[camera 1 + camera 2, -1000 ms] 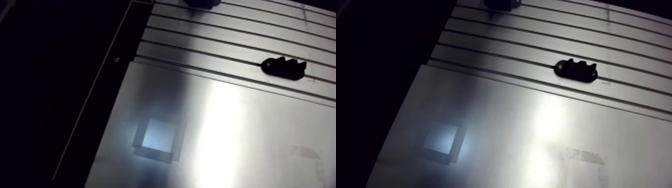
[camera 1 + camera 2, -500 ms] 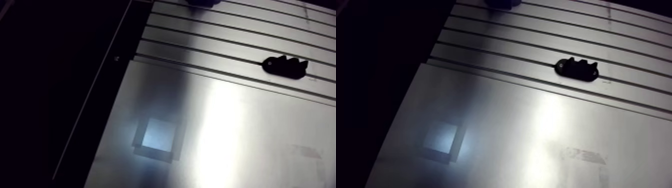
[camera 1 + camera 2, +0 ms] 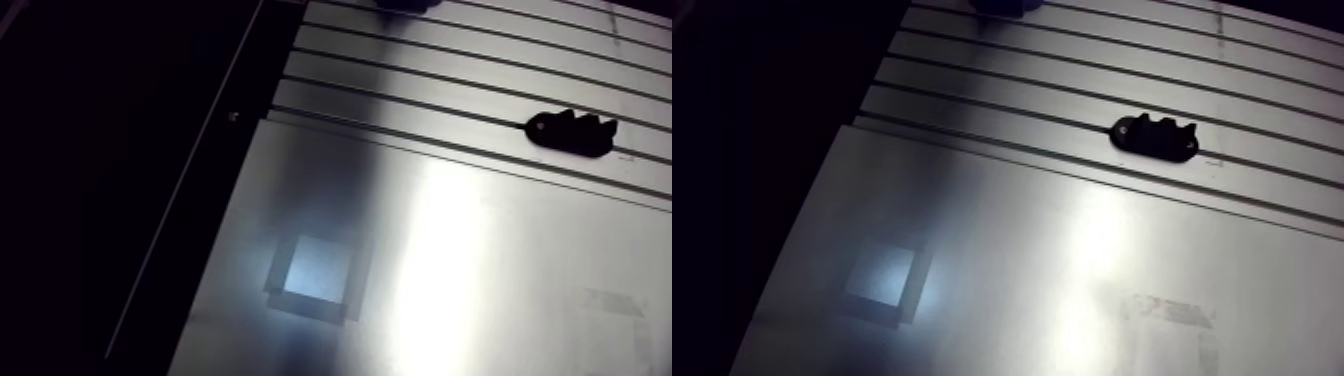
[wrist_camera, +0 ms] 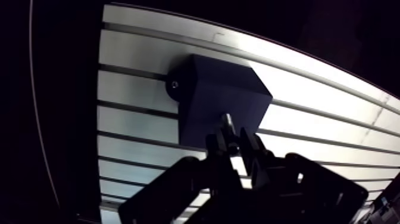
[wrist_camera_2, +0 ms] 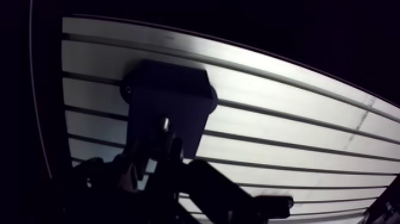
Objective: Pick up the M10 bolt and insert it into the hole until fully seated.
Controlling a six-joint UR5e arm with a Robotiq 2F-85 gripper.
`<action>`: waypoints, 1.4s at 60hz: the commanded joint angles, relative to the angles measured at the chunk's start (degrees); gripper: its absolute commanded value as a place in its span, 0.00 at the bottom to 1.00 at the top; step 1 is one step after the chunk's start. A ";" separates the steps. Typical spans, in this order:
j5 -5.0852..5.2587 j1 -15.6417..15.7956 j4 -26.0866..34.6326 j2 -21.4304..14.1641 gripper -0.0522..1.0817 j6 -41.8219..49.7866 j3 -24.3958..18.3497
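In the wrist view my gripper (image 4: 233,142) is shut on the M10 bolt (image 4: 227,123). The bolt's metal end sticks out just ahead of the fingertips. Right under and ahead of the bolt stands a dark block (image 4: 217,92) on the slotted table (image 4: 137,122). A small round hole (image 4: 174,85) shows on the block's side corner. Whether the top face has a hole I cannot tell, since it is very dark. The bolt's tip lies over the middle of the block. In the arm view only a dark shape (image 3: 1002,6) shows at the far edge.
A black toothed holder (image 3: 570,133) lies on the slotted table (image 3: 420,70), to the right in the arm view. Nearer lies a smooth metal plate (image 3: 480,260) with a pale square patch (image 3: 316,270). The table's left edge drops into darkness.
The arm view has shifted very slightly, so the dark shape at its far edge shows a little less. The holder and plate have not moved.
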 commanded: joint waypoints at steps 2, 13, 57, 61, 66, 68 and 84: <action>0.04 0.00 0.11 -0.07 1.00 0.00 -0.02; 0.13 0.01 0.54 -0.40 1.00 0.00 -0.03; -0.05 0.27 1.10 -0.77 1.00 0.00 0.67; -0.05 0.27 0.93 -0.77 1.00 0.00 0.74; -0.12 0.27 0.91 -0.77 1.00 0.00 0.60; -0.06 0.27 0.91 -0.77 1.00 0.00 0.58; -0.14 0.27 1.01 -0.68 1.00 0.00 0.48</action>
